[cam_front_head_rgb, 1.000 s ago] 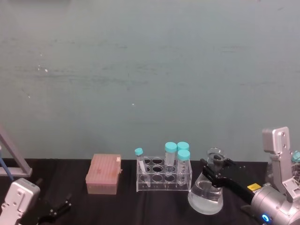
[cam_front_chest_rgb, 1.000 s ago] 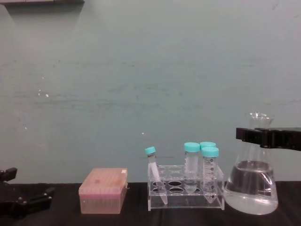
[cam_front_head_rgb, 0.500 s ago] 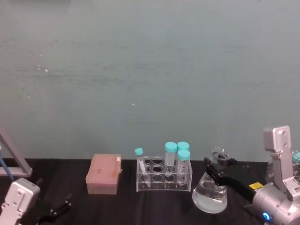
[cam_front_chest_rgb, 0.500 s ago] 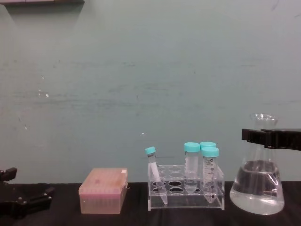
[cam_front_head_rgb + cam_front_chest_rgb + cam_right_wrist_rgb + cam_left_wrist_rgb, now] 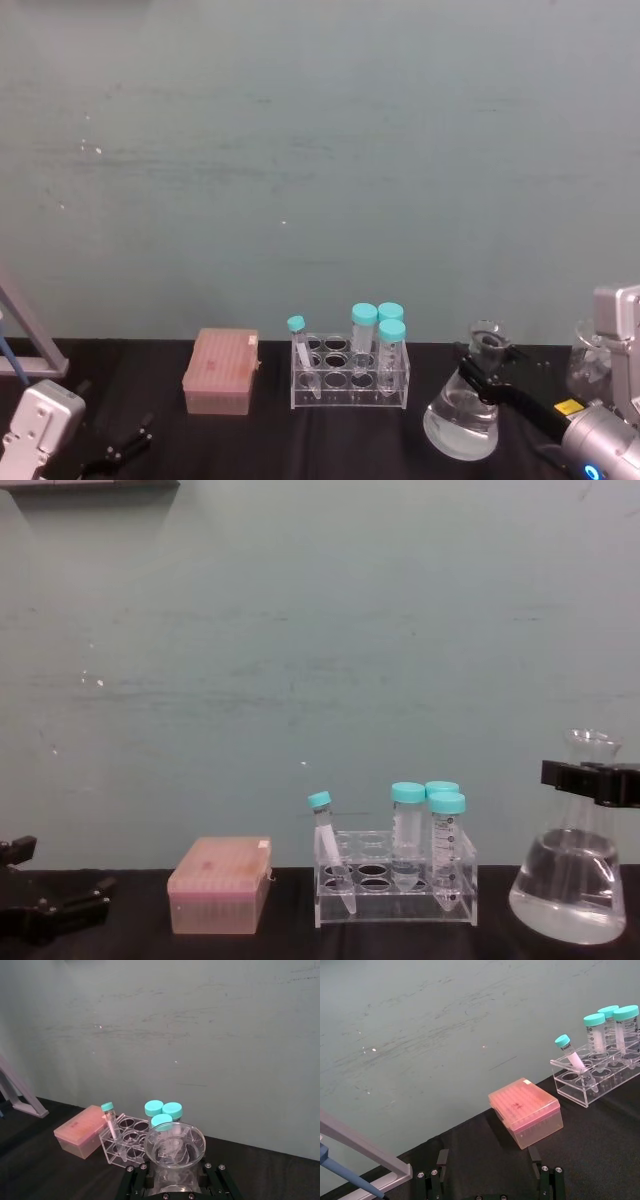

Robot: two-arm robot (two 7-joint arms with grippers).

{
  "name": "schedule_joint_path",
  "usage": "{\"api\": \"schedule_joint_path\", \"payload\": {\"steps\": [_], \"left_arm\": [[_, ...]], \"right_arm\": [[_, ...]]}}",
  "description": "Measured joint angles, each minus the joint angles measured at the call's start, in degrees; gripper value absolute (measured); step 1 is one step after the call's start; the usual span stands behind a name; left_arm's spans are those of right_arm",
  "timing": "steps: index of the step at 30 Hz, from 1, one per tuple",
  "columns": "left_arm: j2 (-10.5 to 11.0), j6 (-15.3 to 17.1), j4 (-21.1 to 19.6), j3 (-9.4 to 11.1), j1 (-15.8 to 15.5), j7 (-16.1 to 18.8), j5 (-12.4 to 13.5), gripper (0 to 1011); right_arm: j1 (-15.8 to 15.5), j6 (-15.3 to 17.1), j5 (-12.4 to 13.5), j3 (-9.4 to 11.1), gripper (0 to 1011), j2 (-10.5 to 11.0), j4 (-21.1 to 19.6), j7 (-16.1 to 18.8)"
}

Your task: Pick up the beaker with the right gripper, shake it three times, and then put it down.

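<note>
Fingers of the right hand (image 5: 479,368) clamp the neck of the conical flask (image 5: 460,430), beside the tube rack (image 5: 350,378); the left hand (image 5: 124,451) sits open, far left.

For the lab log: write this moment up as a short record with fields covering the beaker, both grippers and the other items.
beaker: upright, holds clear liquid, to the right of the tube rack
right gripper: shut on the beaker's neck, just under the rim
beaker lifted or resting: cannot tell
left gripper: open, parked low at the table's left side
tube rack: holds four teal-capped tubes, the leftmost one leaning
pink box: left of the rack, lid closed
</note>
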Motion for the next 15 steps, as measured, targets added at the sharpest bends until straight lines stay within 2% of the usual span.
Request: {"api": "schedule_joint_path", "payload": {"steps": [8, 15], "left_arm": [[0.00, 0.00, 0.00, 0.00, 0.00, 0.00, 0.00, 1000], [0.00, 0.00, 0.00, 0.00, 0.00, 0.00, 0.00, 1000]], "right_arm": [[-0.06, -1.68, 0.36, -0.40, 457, 1.61, 0.35, 1.81], [-0.14, -3.00, 0.33, -1.78, 457, 3.12, 0.34, 4.11]]}}
